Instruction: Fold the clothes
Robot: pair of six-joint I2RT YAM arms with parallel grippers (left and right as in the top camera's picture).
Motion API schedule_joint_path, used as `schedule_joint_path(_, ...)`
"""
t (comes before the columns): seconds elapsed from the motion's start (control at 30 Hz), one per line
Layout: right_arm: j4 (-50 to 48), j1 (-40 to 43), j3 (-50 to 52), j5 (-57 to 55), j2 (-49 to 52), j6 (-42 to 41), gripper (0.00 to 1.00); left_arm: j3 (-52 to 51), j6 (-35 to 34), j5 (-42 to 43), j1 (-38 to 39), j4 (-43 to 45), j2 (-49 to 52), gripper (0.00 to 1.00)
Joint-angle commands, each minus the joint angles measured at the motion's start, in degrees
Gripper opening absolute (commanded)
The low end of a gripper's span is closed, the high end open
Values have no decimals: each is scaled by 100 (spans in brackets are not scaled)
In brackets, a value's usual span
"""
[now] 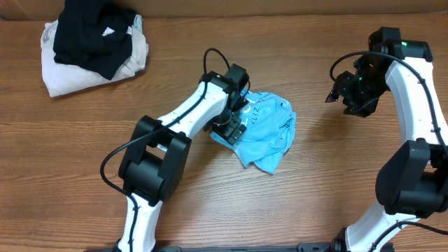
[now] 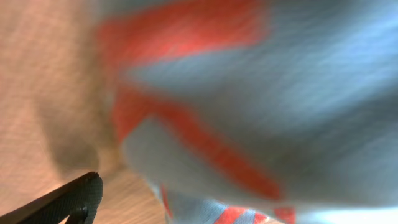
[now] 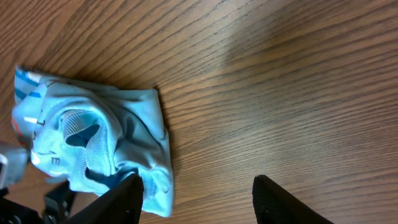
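You have bare table (image 1: 329,175) between the crumpled T-shirt (image 1: 269,133) and the right gripper (image 1: 338,98) — nothing blocks that side. The left arm (image 1: 189,112) crosses the shirt's left edge, its left gripper (image 1: 234,129) seemingly down against the cloth — the wrist view blurs. The garment pile (image 1: 91,49) sits well apart, in the far-left corner.

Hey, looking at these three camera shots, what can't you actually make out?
Left wrist view: the T-shirt sits too close, so its red-orange lettering is a blur.
Overhead: the left gripper has its tips hidden under its own wrist, so contact with the cloth is unclear.
Overhead: the T-shirt's printed text is too small and crumpled to read.
Overhead: the black garment covers part of the cream-white garment.
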State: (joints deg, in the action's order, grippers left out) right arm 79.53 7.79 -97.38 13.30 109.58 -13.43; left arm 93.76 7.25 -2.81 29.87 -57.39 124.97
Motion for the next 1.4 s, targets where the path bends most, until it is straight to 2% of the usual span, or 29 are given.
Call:
schedule_joint_path(0.0,-22,0,-17,28,-50,39,60,-35,-127,-901,-289,289,22,100)
schedule_joint_path(0.17,-31,0,-17,26,-50,42,60,-13,-74,-981,-640,737,22,100)
schedule_joint_path(0.23,-37,0,-17,26,-50,50,61,127,13,-979,-710,662,15,99)
schedule_joint_path(0.3,-37,0,-17,28,-50,129,61,723,111,-688,-704,61,-26,100)
schedule_joint_path(0.33,-39,0,-17,26,-50,129,61,1292,284,-76,-612,-463,-39,100)
schedule_joint_path(0.43,-42,0,-17,26,-50,131,61,1963,446,645,-385,-1038,-39,100)
schedule_joint_path(0.53,-39,0,-17,24,-50,151,61,2245,485,852,-13,-1290,-39,100)
schedule_joint_path(0.63,-37,0,-17,-138,-50,149,67,2208,544,866,428,-1300,-24,100)
schedule_joint_path(0.73,-31,24,-17,-236,-50,151,72,2057,568,774,911,-1169,-13,100)
schedule_joint_path(0.93,24,109,-17,-232,-50,149,73,1462,535,122,1589,-476,9,100)
schedule_joint_path(1.37,83,122,-17,-229,-50,146,73,149,551,-437,1659,1045,28,98)
